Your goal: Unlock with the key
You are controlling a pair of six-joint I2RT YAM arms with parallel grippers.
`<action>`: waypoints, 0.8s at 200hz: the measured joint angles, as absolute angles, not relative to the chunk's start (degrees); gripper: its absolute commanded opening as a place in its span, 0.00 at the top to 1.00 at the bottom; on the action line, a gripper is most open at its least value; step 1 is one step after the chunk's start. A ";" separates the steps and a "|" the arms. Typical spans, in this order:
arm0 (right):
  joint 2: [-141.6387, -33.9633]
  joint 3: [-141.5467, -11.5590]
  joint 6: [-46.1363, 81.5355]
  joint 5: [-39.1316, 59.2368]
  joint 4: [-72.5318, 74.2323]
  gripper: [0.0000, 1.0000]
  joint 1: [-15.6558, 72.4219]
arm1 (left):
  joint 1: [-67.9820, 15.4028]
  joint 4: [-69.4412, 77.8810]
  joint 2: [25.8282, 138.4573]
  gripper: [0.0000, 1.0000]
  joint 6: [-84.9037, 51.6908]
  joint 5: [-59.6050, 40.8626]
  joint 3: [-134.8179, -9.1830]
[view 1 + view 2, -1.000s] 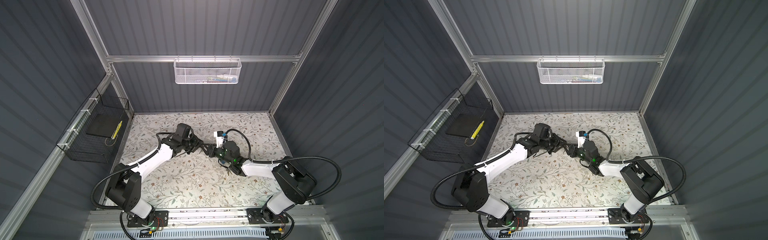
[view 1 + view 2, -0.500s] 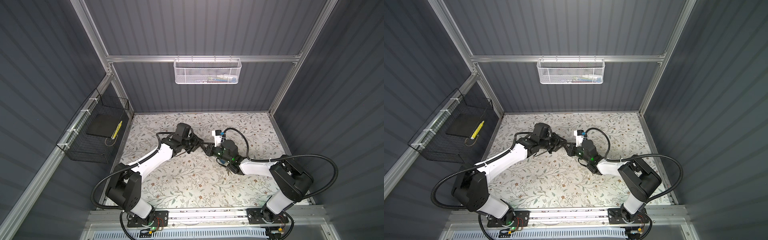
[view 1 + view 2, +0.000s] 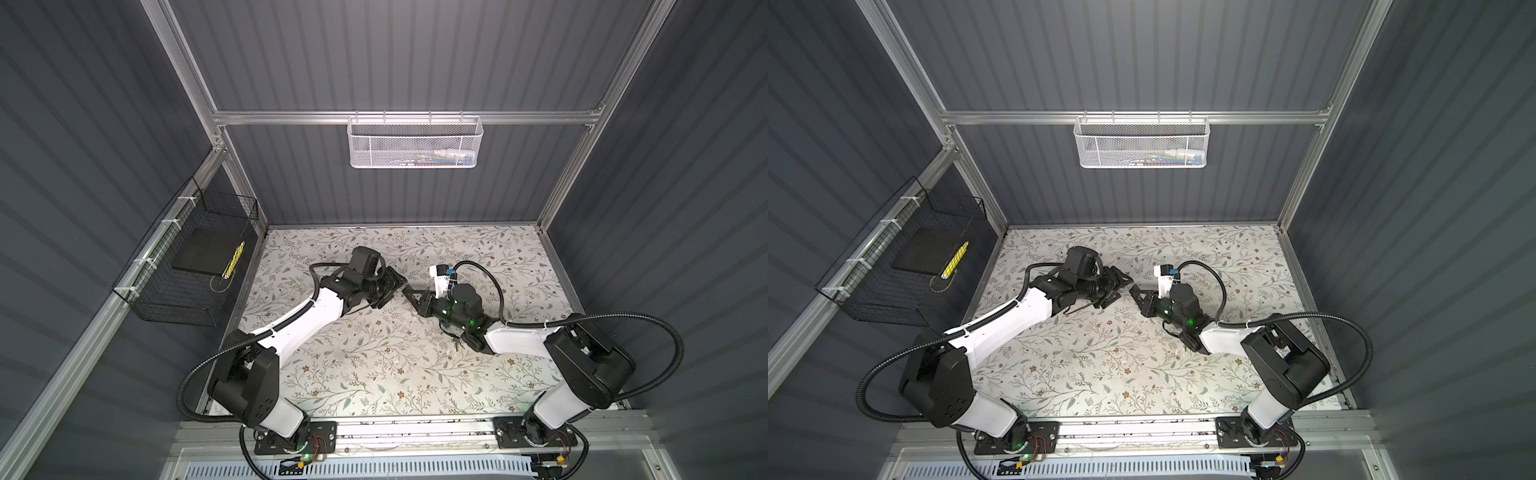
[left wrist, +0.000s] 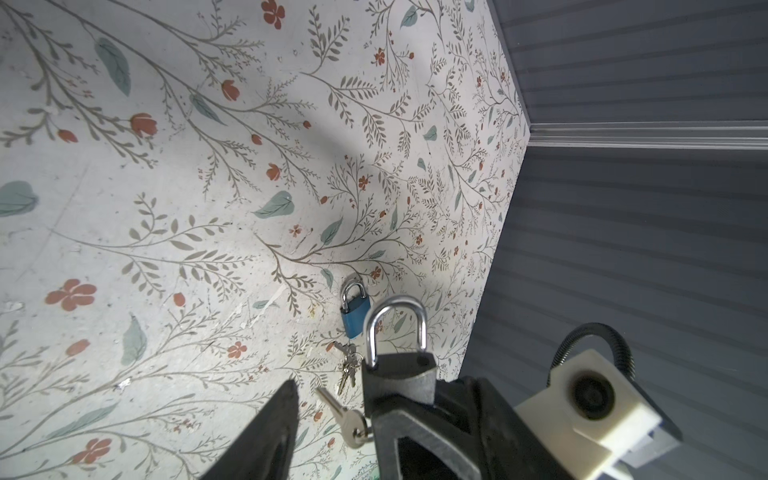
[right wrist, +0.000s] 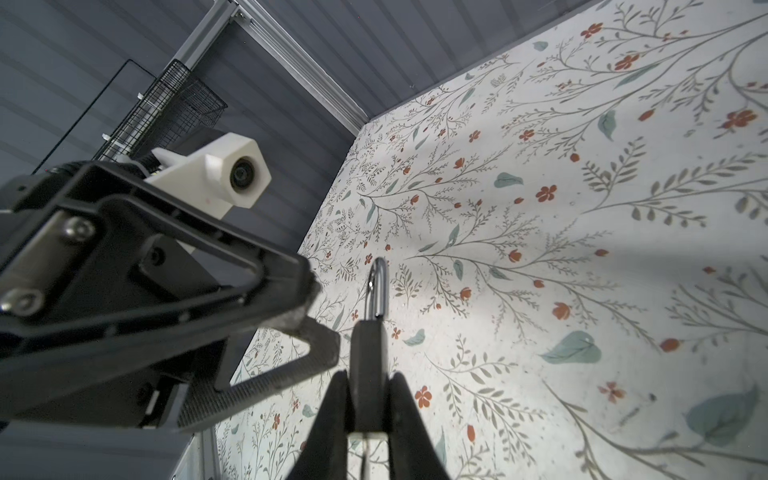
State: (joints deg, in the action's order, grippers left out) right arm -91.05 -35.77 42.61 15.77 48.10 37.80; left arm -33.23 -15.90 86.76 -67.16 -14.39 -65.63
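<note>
Right gripper (image 5: 368, 390) pinches the dark padlock (image 5: 368, 353) by its body; in a top view the left gripper (image 3: 395, 290), jaws spread, sits just beside at its 9 o'clock.

The floral tabletop (image 3: 374, 365) bears a blue padlock (image 4: 355, 309) lying flat (shackle closed), a small key bunch (image 4: 348, 368) just beside it.

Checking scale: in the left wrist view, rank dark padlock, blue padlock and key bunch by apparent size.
dark padlock
blue padlock
key bunch
The dark padlock is nearer the camera, so its lead is unsure.
</note>
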 measured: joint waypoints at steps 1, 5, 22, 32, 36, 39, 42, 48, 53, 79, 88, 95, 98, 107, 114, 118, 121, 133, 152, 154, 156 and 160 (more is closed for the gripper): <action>-90.94 -35.64 42.61 15.97 48.10 0.97 37.69 | -33.21 -15.92 86.70 0.33 -67.05 -14.39 -65.63; -90.59 -35.35 42.65 16.51 48.10 0.97 37.43 | -33.10 -16.12 86.35 0.34 -66.50 -14.37 -65.63; -88.84 -34.00 43.05 19.68 48.03 0.97 35.70 | -32.38 -17.06 84.73 0.35 -63.75 -14.17 -65.63; -87.72 -33.23 43.09 21.78 48.01 0.97 34.48 | -31.83 -17.69 83.90 0.36 -62.11 -14.11 -65.63; -87.31 -32.95 43.09 22.59 47.97 0.97 33.95 | -31.59 -17.98 83.55 0.36 -61.34 -14.09 -65.63; -86.91 -32.69 43.09 23.31 47.94 0.97 33.54 | -31.44 -18.11 83.33 0.36 -60.86 -14.11 -65.63; -86.59 -32.49 43.07 23.97 47.92 0.97 33.10 | -31.27 -18.31 83.11 0.36 -60.23 -14.13 -65.63; -85.89 -32.16 43.07 25.34 47.75 0.97 32.36 | -31.00 -18.50 82.74 0.37 -59.07 -14.20 -65.63; -85.30 -32.01 43.03 26.59 47.27 0.97 31.68 | -30.85 -18.68 82.46 0.37 -58.04 -14.26 -65.63; -82.02 -31.90 42.54 32.67 44.56 0.97 28.73 | -29.95 -19.64 81.87 0.38 -52.56 -16.23 -66.04; -80.86 -31.90 42.09 34.94 43.55 0.97 27.86 | -29.87 -19.99 81.87 0.38 -50.33 -17.82 -66.37; -80.14 -31.92 41.87 36.64 42.87 0.97 27.24 | -29.85 -20.18 81.87 0.38 -48.75 -19.11 -66.59; -79.88 -31.92 41.82 37.41 42.65 0.97 26.98 | -29.85 -20.32 81.87 0.38 -48.12 -19.70 -66.72; -79.20 -31.94 41.63 39.77 41.91 0.97 26.33 | -29.85 -20.71 81.87 0.38 -45.89 -21.74 -67.11; -78.89 -31.97 41.52 41.65 41.47 0.97 25.85 | -29.85 -21.06 81.87 0.39 -44.18 -23.38 -67.42; -78.81 -31.97 41.47 42.54 41.36 0.97 25.69 | -29.85 -21.21 81.87 0.39 -43.40 -24.21 -67.57; -78.76 -31.99 41.50 43.27 41.23 0.97 25.54 | -29.85 -21.43 81.87 0.39 -42.52 -25.02 -67.75; -78.70 -32.23 41.43 46.11 40.51 0.97 25.19 | -29.85 -22.06 81.89 0.39 -40.03 -27.77 -68.36; -78.70 -32.75 41.41 49.65 40.07 0.98 25.15 | -29.85 -22.55 81.93 0.40 -36.86 -32.12 -68.88; -78.70 -32.82 41.41 50.04 40.10 0.98 25.15 | -29.85 -22.55 81.93 0.40 -36.69 -32.36 -68.90; -78.70 -32.86 41.50 50.33 40.14 0.98 25.15 | -29.85 -22.61 81.95 0.40 -36.45 -32.86 -68.90; -78.70 -32.95 41.52 51.11 40.23 0.98 25.15 | -29.85 -22.74 82.00 0.40 -35.99 -33.65 -68.97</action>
State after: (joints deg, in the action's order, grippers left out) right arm -78.70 -32.95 41.52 51.11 40.23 25.15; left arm -29.85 -22.74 82.00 -35.99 -33.65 -68.97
